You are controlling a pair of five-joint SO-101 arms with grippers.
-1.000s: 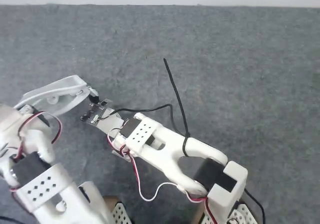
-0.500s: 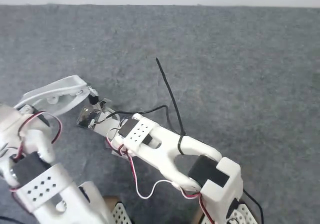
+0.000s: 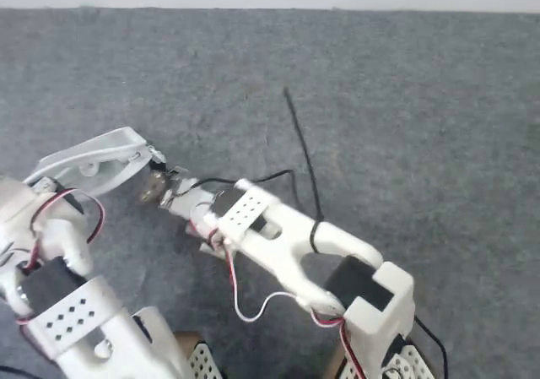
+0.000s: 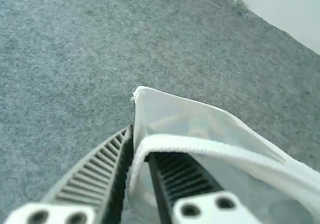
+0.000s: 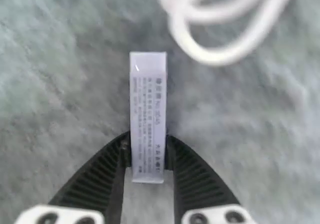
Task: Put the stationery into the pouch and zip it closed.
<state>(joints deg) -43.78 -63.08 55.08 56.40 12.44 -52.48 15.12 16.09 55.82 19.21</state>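
The left gripper (image 4: 139,145) is closed tight on the white woven rim of the pouch (image 4: 200,124), with 1 ribbed jaw on each side of the fabric. I think it pinches the rim to keep the half-transparent pouch lifted and steady, so the other arm can find the mouth. Pale shapes show through the pouch wall, but I cannot tell what they are.

In the high view the pouch (image 3: 89,161) hangs at the left arm above the grey carpet (image 3: 405,100), and the right gripper (image 3: 160,189) is just beside its near end. The right gripper (image 5: 147,140) is almost closed and clamps the lower end of a thin white tag. The longer part points forward, probably to go in end first.

The tag's label has several lines of small dark print, too fine to read. A white looped cord (image 5: 225,29) lies beyond it.
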